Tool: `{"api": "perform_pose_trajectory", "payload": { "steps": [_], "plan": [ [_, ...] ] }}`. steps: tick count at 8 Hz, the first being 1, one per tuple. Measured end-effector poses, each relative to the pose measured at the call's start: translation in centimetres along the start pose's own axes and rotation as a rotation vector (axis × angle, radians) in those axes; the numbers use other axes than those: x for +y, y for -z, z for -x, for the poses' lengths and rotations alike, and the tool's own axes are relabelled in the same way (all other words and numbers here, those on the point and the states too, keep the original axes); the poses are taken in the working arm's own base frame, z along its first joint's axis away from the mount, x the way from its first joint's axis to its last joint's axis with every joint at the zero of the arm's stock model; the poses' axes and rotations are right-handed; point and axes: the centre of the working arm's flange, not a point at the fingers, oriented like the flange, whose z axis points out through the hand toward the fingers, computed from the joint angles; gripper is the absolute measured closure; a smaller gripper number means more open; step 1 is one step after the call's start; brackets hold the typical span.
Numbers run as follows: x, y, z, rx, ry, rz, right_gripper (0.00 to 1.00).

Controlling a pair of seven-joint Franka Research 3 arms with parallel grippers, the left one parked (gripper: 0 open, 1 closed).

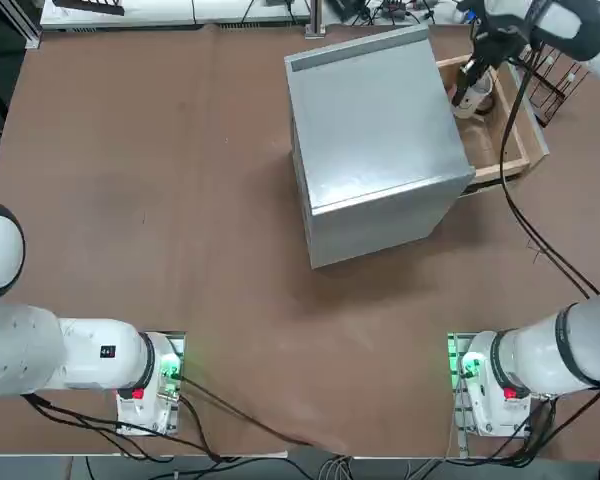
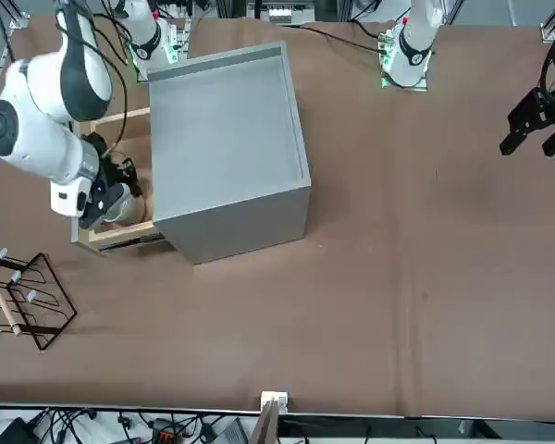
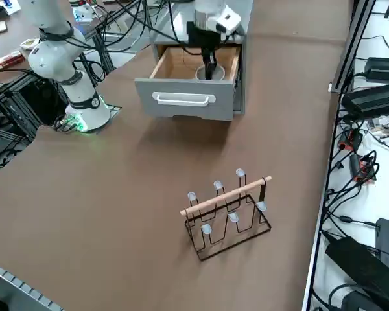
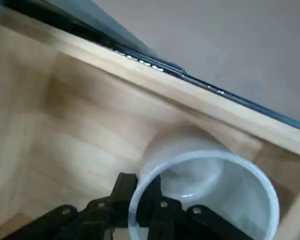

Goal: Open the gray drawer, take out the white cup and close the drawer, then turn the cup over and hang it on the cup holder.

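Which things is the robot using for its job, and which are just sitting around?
For the job:
- drawer, pulled open
- cup, inside the drawer
- rack, out on the table
- right gripper, shut on the cup's rim

Just there:
- cables beside the table
- parked left arm

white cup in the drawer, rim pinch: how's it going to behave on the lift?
Likely rigid: the white cup has a smooth glazed-looking wall, so it may slip or swing. The right gripper is shut on one side of the rim, off-centre, so expect tilt. It stands upright in the gray drawer on a flat base; unlikely to roll.
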Motion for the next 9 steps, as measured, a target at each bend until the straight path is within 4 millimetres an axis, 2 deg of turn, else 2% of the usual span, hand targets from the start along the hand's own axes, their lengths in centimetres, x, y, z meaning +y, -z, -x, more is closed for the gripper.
{"api": "perform_pose_trajectory", "payload": {
  "steps": [3, 5, 6, 7, 9],
  "plan": [
    [-2.8, 8.9, 1.4, -0.020, -0.034, -0.012, 0.96],
    [-2.7, 13.5, 4.1, -0.080, -0.023, 0.062, 0.96],
    [-1.5, 15.0, 5.4, -0.108, 0.000, 0.106, 0.96],
    [0.9, 15.8, 6.8, -0.124, 0.032, 0.127, 0.96],
    [7.6, 15.8, 10.6, -0.159, 0.020, 0.141, 0.96]
  ]
}}
